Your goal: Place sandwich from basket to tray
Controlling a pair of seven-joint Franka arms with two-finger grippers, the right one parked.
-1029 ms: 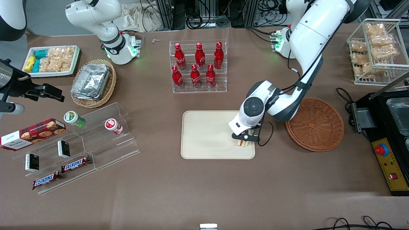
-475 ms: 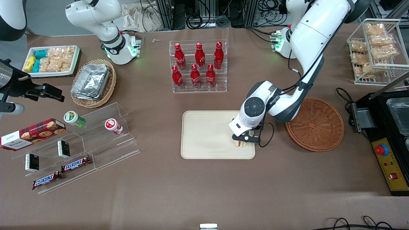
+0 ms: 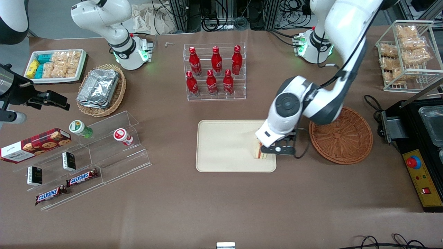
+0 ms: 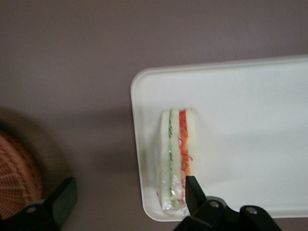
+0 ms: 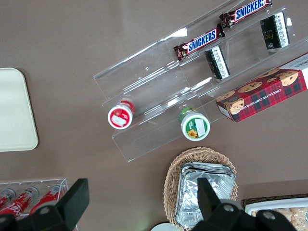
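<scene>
Sandwich set down on the tray, gripper lifted off it.

From the front we see the gripper (image 3: 277,149) has risen and swung toward the basket (image 3: 341,134) since half a second ago, leaving the sandwich (image 3: 259,153) on the tray (image 3: 225,145) by the short edge on the working arm's side; the arm's wrist covers the sandwich's upper part. In the left wrist view we find the fingers (image 4: 61,198) spread wide and holding nothing, the sandwich (image 4: 176,159) lying just inside the tray's (image 4: 250,120) short edge, the basket (image 4: 17,178) cut off. In the right wrist view we read "SNICKERS" on two bars (image 5: 199,41) and "CHOCOLATE CHIP" on the plaid box (image 5: 262,94).
</scene>
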